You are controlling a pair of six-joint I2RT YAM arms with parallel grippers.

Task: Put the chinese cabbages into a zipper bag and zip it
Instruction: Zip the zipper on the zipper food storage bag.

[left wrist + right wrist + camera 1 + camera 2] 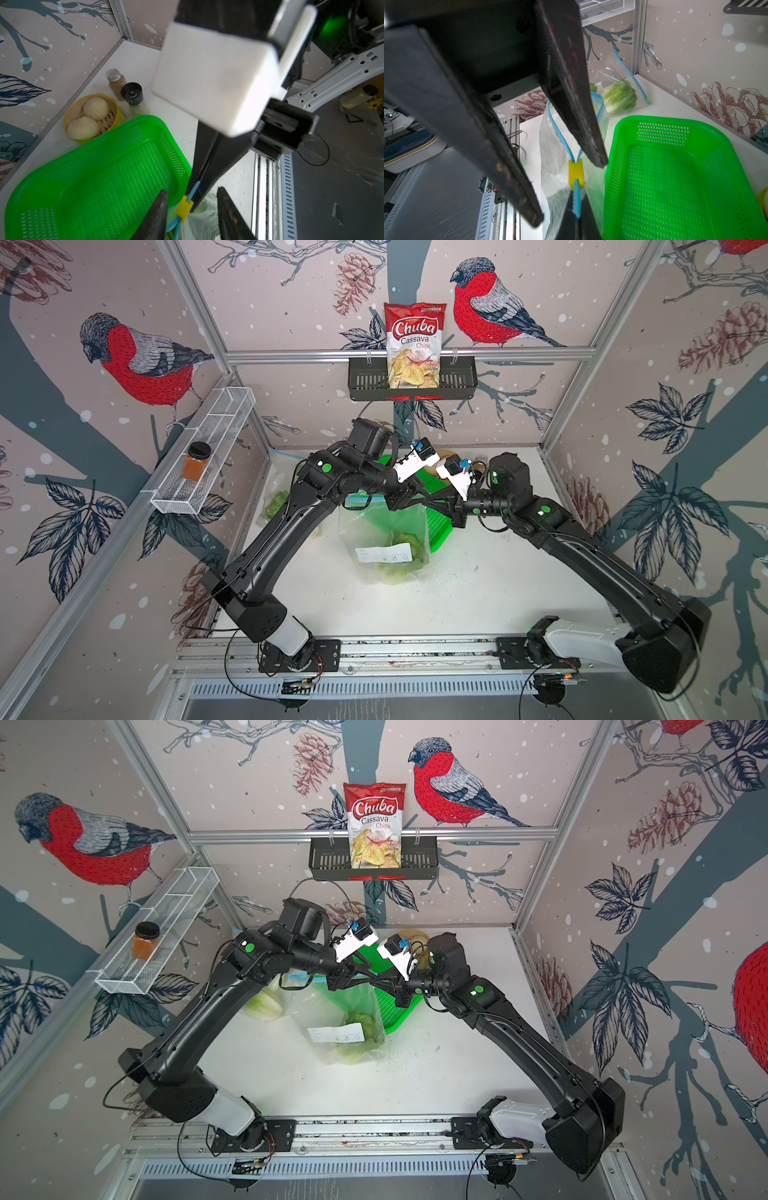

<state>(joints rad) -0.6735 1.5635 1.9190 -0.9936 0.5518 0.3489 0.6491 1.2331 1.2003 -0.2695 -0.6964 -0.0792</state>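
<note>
Nearest me, the clear plastic zipper bag point(384, 526) hangs from my right gripper above the white tabletop point(478, 593), its bottom in the air. A crinkly pale-green chinese cabbage point(399, 572) sits low inside it, behind a white label. How many heads are in there I cannot tell.

At the bag's top my right gripper point(575, 207) is pressed together on the end of the blue zip track point(556, 128), pinching it just beside the small yellow plastic slider point(184, 208). My left gripper point(192, 189) is spread, one finger on either side of that slider, and does not appear to touch it. Past the slider the two blue strips part, so the mouth is open.

I judge that loading this bag is over and zipping is the step in hand. Next, my left fingers need to close squarely on the slider and draw it along the track while my right holds the end taut.

Just beyond the bag lies the empty bright-green perforated plastic basket point(116, 170). Farther off to my left, by the wall, a second clear bag point(616, 70) lies with another leafy green cabbage point(619, 97) inside.
</note>
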